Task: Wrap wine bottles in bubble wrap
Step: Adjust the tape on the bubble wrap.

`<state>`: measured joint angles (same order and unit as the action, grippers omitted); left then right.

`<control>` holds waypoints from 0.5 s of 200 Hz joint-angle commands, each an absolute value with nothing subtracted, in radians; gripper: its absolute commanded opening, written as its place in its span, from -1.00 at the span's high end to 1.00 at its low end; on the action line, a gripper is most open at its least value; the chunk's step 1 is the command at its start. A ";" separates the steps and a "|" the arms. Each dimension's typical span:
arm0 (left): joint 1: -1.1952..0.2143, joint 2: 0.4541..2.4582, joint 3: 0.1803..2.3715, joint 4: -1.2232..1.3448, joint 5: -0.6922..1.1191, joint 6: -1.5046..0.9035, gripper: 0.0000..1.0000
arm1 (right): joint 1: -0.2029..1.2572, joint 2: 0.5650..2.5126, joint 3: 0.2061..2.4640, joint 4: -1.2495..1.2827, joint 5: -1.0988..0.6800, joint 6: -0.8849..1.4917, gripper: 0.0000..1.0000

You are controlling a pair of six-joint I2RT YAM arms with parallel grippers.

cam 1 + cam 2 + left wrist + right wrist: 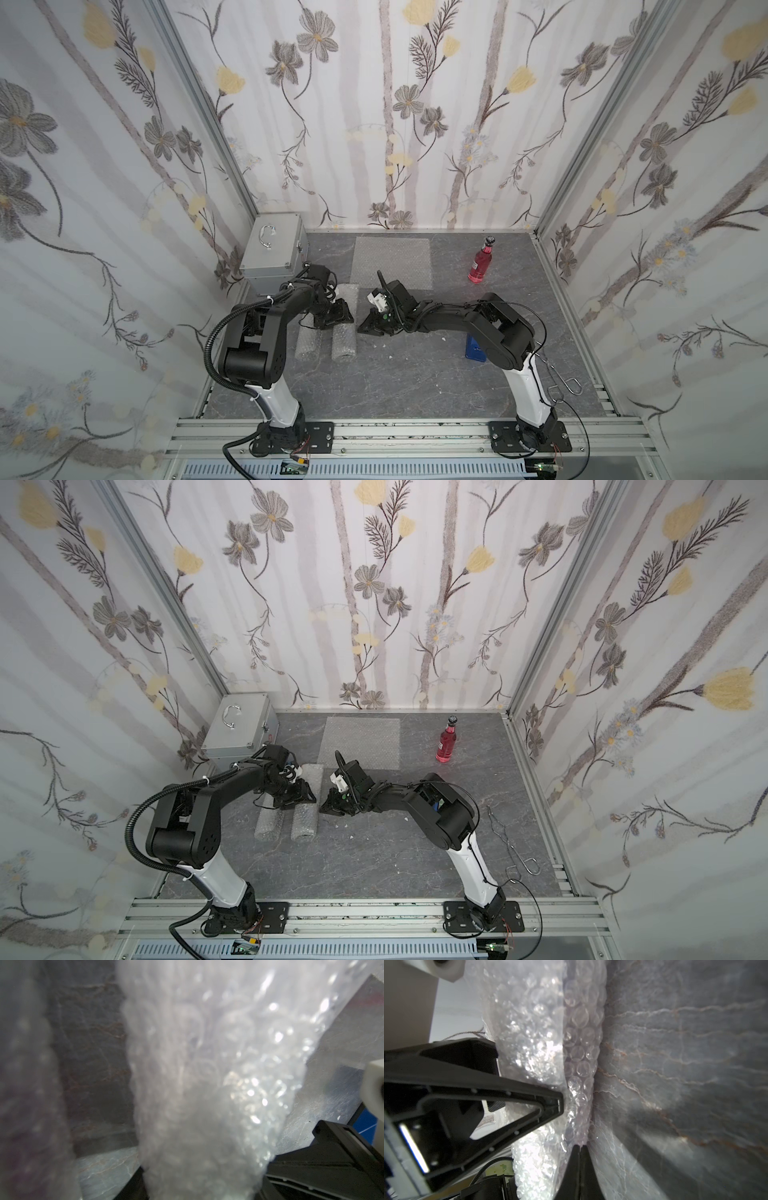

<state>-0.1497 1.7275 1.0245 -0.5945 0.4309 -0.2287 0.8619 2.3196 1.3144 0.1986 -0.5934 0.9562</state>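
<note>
So, at the upper left of the grey table (415,386) sits a silver case (274,249). Below it two bubble-wrap bundles lie side by side. The outer bundle (306,345) lies free, and the inner bundle (345,343) is clasped across its middle by the left gripper (337,318). Just right of that, the right gripper (360,329) is closed, its tips against that bundle's edge (whether film is pinched, I cannot tell). Higher up lies a flat bubble wrap sheet (390,262). At upper right, well apart, the red-pink bottle (481,262) stands upright.
</note>
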 commanded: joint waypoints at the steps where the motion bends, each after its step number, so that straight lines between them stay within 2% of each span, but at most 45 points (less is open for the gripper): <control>1: -0.150 1.734 1.017 -0.581 0.409 -0.241 0.11 | 0.864 2.330 1.338 0.227 -0.597 0.966 1.00; 100: -0.150 1.730 1.012 -0.574 0.425 -0.252 0.10 | 0.888 2.443 1.496 0.157 -0.641 0.965 1.00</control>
<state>-0.1490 1.7248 1.0206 -0.5896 0.4335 -0.2348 0.8738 2.4279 1.4624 0.1242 -0.5983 0.9573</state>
